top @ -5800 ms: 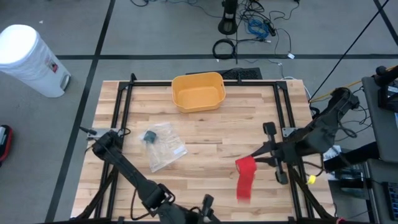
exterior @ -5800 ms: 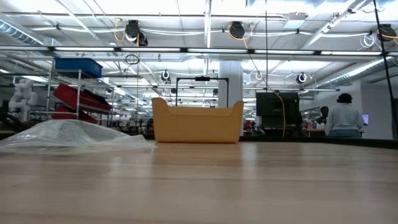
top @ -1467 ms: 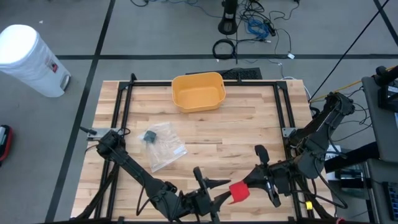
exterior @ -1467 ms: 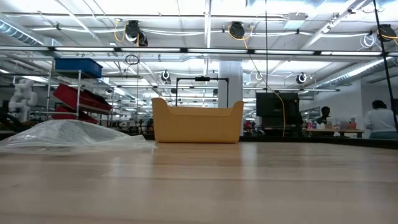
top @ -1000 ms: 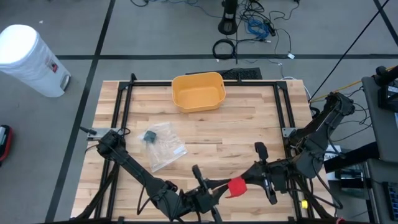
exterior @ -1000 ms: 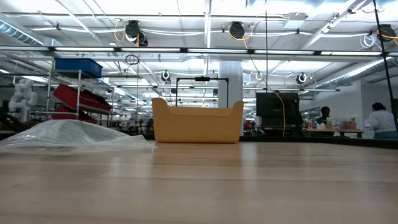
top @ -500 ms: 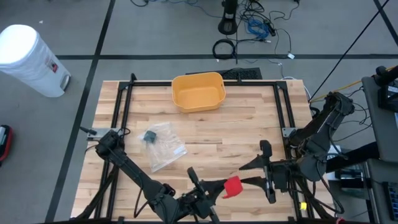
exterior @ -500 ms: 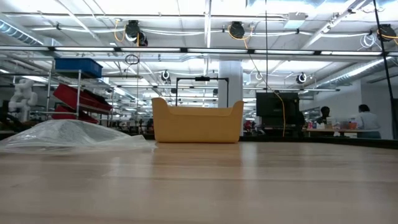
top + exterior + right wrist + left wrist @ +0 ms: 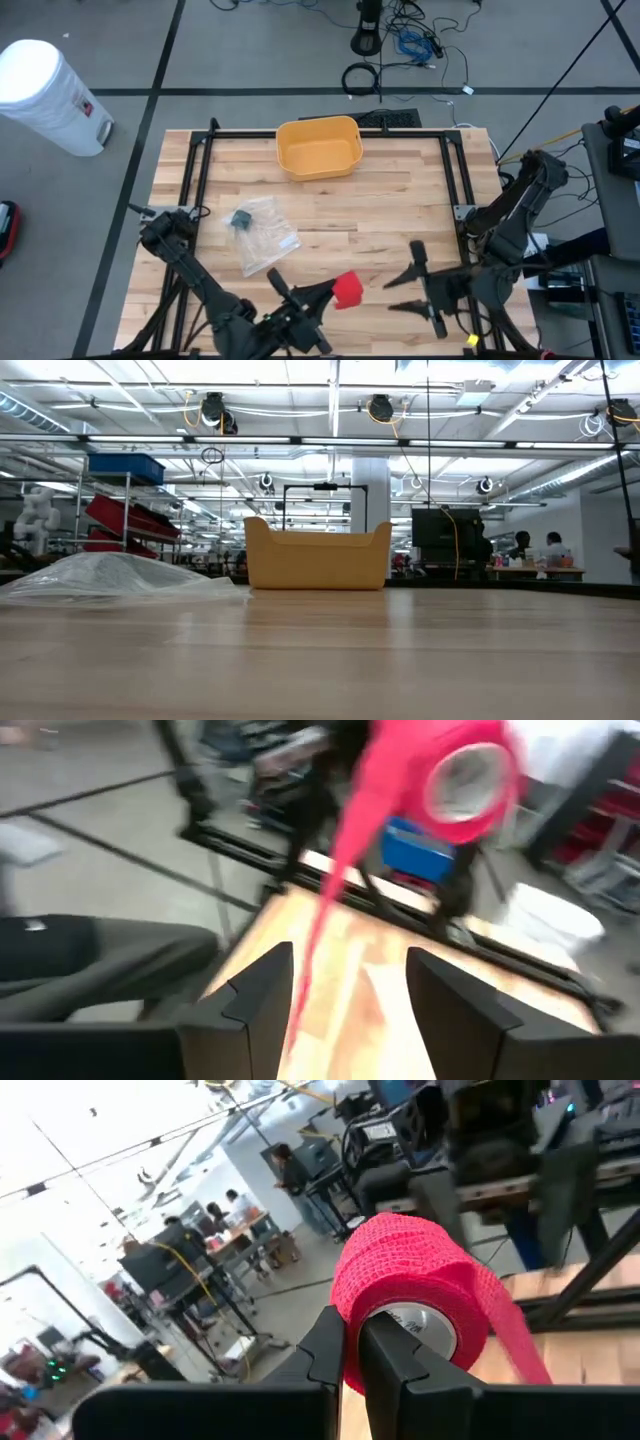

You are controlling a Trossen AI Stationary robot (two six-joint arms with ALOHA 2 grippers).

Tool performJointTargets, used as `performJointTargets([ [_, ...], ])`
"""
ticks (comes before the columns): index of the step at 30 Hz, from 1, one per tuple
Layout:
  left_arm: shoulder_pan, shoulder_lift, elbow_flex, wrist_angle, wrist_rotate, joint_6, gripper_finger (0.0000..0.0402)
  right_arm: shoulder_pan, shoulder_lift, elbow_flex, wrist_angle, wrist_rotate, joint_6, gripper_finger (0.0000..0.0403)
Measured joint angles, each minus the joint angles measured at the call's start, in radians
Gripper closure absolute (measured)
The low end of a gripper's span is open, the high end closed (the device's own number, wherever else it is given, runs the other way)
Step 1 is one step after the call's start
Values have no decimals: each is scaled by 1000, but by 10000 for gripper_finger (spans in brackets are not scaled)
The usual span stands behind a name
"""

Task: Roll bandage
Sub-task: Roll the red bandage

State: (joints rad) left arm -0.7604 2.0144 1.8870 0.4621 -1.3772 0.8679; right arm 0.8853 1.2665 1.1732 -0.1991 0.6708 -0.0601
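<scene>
The red bandage roll (image 9: 347, 290) hangs over the table's near edge, held by my left gripper (image 9: 322, 292), which is shut on it. The left wrist view shows the roll (image 9: 410, 1275) with its hollow core and a loose tail (image 9: 515, 1345) trailing off it. Just to the roll's right, my right gripper (image 9: 405, 282) stands open with nothing between its fingers. In its wrist view the roll (image 9: 465, 775) is ahead of the open gripper (image 9: 352, 990), with the tail (image 9: 340, 860) hanging down. My left gripper pinches the roll's wall (image 9: 352, 1342) at one open end, one finger (image 9: 390, 1355) inside the hollow core and the other (image 9: 322, 1350) outside. It comes level from the table's left. The roll is lifted clear, its core lying level, its tail hanging slack.
A yellow bin (image 9: 318, 146) stands at the far middle and also appears in the low view (image 9: 317, 555). A clear plastic bag (image 9: 262, 233) lies left of centre. Black frame rails (image 9: 200, 180) run along the table's sides. Bare wood lies between bag and grippers.
My right gripper has opened, let go of the bandage and moved toward the table's near edge. My left gripper has shut on the roll and carried it a little to the left; the tail now hangs loose.
</scene>
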Motion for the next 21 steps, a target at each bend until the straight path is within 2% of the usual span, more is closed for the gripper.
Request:
performJointTargets([
  [3,-19,-4,0,2,-65,56,381,-11,36,0,59,-87,-113,225],
  [6,-45,-3,-3,-49,-119,34,381,-27,83,0,108,-102,-201,225],
  [14,-91,-2,-10,-82,-94,35,381,-140,183,-1,263,-113,-169,225],
  [17,-91,-2,-10,-85,-94,40,381,-194,197,-1,263,-208,-134,225],
  [21,-91,-2,-10,-83,-94,77,382,-246,217,-1,306,-423,-92,225],
])
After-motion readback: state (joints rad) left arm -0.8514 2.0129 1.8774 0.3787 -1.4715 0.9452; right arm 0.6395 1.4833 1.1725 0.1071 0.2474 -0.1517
